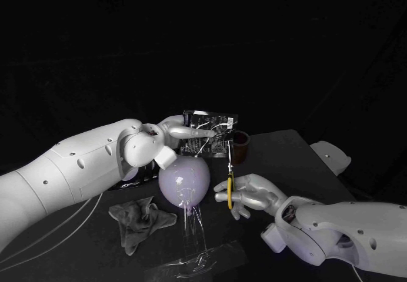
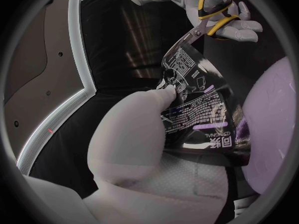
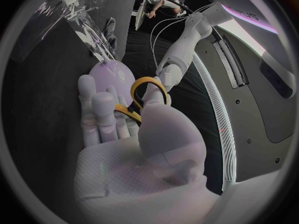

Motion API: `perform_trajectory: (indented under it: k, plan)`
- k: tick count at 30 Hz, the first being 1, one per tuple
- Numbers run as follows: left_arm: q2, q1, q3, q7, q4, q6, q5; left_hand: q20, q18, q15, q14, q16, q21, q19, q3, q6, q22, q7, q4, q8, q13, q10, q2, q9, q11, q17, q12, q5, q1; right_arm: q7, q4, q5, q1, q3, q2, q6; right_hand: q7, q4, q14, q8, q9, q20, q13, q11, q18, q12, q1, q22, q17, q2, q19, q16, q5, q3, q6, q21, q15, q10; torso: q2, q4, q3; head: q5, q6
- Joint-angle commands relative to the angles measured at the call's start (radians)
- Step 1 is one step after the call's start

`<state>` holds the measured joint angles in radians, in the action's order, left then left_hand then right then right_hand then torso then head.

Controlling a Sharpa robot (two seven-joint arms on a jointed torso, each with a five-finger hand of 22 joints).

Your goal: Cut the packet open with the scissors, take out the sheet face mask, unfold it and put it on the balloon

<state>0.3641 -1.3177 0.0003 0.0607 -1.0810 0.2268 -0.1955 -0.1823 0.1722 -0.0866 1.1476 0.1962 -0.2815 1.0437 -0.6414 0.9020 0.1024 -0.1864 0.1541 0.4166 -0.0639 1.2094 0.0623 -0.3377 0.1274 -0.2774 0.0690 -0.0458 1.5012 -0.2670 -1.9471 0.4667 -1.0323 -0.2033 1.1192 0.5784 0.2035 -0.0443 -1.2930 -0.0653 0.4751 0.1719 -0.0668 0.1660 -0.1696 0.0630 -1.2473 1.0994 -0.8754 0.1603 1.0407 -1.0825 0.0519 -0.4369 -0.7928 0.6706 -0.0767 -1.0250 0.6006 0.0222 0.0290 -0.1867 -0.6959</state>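
Dense blocks of small white print are carried on the glossy black foil packet (image 2: 193, 109), held up at the far middle of the scene; none can be read. Larger Chinese-looking characters are seen by one edge, but cannot be made out.

grey cloth (image 1: 140, 222) on table (image 1: 290, 160) | brown cup (image 1: 243, 147) at far side | clear film (image 1: 197, 258) beside cloth

1. A robot lab or test studio, kept dark all round.
2. Black cloth (image 1: 339, 70) hangs behind a black table (image 1: 293, 155).
3. A white left arm (image 1: 76, 170) and right arm (image 1: 356, 229) reach over the table, and cables (image 1: 57, 230) trail past its left edge.
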Motion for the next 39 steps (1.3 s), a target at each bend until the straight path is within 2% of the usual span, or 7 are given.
perform_trajectory:
  k: [1, 4, 7, 14, 24, 31, 39]
  plan:
    - [0.000, -0.002, 0.001, -0.048, -0.011, -0.001, -0.060, -0.002, 0.011, 0.003, 0.006, 0.004, -0.003, 0.006, -0.002, 0.005, 0.002, -0.001, -0.005, 0.004, -0.001, 0.010, -0.008, -0.054, -0.001, -0.001, -0.005, -0.004, -0.005, -0.014, -0.004, -0.004, 0.000, 0.001, 0.000, -0.012, 0.037, -0.005, 0.007, -0.003, -0.001, 0.003, 0.001, 0.000, -0.010, 0.001, 0.009, -0.003, 0.000, 0.001, -0.005, 0.002, -0.004, -0.028, 0.002, -0.006, -0.002, 0.005, 0.000, -0.0004, 0.0005, 0.000, -0.002]
    - [0.001, -0.002, 0.001, -0.057, -0.015, -0.002, -0.071, -0.002, 0.011, 0.003, 0.006, 0.004, -0.003, 0.006, -0.002, 0.005, 0.002, -0.001, -0.005, 0.004, -0.001, 0.010, -0.008, -0.054, -0.001, -0.001, -0.005, -0.004, -0.005, -0.014, -0.004, -0.011, -0.001, 0.001, 0.000, -0.011, 0.035, -0.006, 0.005, -0.007, -0.001, 0.004, 0.001, -0.002, -0.012, 0.005, 0.011, -0.004, -0.002, 0.003, -0.005, -0.002, -0.004, -0.027, -0.004, -0.006, -0.001, -0.003, -0.001, 0.0000, 0.0005, 0.000, -0.002]
    - [0.002, -0.002, 0.001, -0.068, -0.018, -0.004, -0.078, -0.002, 0.011, 0.004, 0.006, 0.004, -0.004, 0.006, -0.002, 0.005, 0.002, -0.001, -0.006, 0.004, 0.000, 0.009, -0.007, -0.054, -0.001, -0.001, -0.005, -0.003, -0.005, -0.011, -0.002, -0.021, -0.001, 0.001, 0.001, -0.011, 0.018, -0.013, -0.015, -0.030, 0.003, 0.000, -0.007, -0.020, -0.007, 0.034, 0.009, 0.016, -0.027, 0.015, 0.026, -0.028, -0.004, -0.026, -0.045, 0.039, 0.011, -0.066, 0.000, 0.0002, 0.0005, 0.000, -0.003]
    - [0.005, -0.001, 0.002, -0.089, -0.024, 0.000, -0.084, -0.002, 0.011, 0.003, 0.006, 0.003, -0.004, 0.006, -0.002, 0.005, 0.002, -0.001, -0.006, 0.004, 0.000, 0.009, -0.007, -0.055, -0.001, -0.001, -0.005, -0.003, -0.006, -0.002, 0.003, -0.034, -0.002, 0.001, 0.000, -0.017, -0.028, -0.035, -0.073, -0.073, 0.010, -0.038, -0.028, -0.067, 0.013, 0.085, -0.002, 0.071, -0.094, 0.048, 0.107, -0.094, -0.004, -0.027, -0.123, 0.156, 0.052, -0.212, 0.001, -0.0003, 0.0003, 0.000, -0.004]
    - [0.006, -0.001, 0.002, -0.103, -0.027, 0.000, -0.085, -0.002, 0.011, 0.003, 0.006, 0.003, -0.004, 0.006, -0.001, 0.005, 0.002, 0.000, -0.006, 0.004, 0.000, 0.009, -0.007, -0.055, -0.001, -0.001, -0.005, -0.003, -0.007, 0.008, 0.007, -0.030, -0.002, 0.001, 0.000, -0.025, -0.061, -0.054, -0.110, -0.104, 0.020, -0.063, -0.051, -0.100, 0.029, 0.105, -0.008, 0.116, -0.142, 0.075, 0.163, -0.134, -0.004, -0.027, -0.186, 0.242, 0.080, -0.303, 0.000, 0.0000, -0.0001, 0.002, -0.011]
    - [0.007, -0.001, 0.002, -0.102, -0.026, 0.001, -0.085, -0.002, 0.010, 0.003, 0.006, 0.003, -0.004, 0.006, -0.001, 0.005, 0.002, 0.000, -0.007, 0.004, 0.000, 0.009, -0.007, -0.055, -0.001, -0.001, -0.005, -0.003, -0.007, -0.003, 0.006, -0.032, -0.002, 0.001, 0.000, -0.013, -0.057, -0.057, -0.112, -0.095, 0.018, -0.067, -0.049, -0.095, 0.030, 0.084, 0.003, 0.116, -0.137, 0.069, 0.164, -0.132, -0.004, -0.029, -0.174, 0.243, 0.079, -0.286, 0.000, -0.0002, 0.0005, 0.003, -0.008]
    - [0.009, -0.001, 0.002, -0.096, -0.026, -0.002, -0.085, -0.002, 0.010, 0.003, 0.006, 0.003, -0.004, 0.006, -0.001, 0.005, 0.002, 0.000, -0.007, 0.004, 0.000, 0.009, -0.007, -0.055, -0.001, -0.001, -0.005, -0.003, -0.007, -0.033, 0.001, -0.041, -0.002, 0.001, -0.001, 0.013, -0.002, -0.078, -0.063, -0.042, -0.003, -0.035, -0.002, -0.039, 0.019, -0.003, 0.023, 0.069, -0.059, 0.044, 0.094, -0.076, -0.004, -0.028, -0.086, 0.149, 0.034, -0.123, 0.000, 0.0007, 0.0008, 0.003, -0.005]
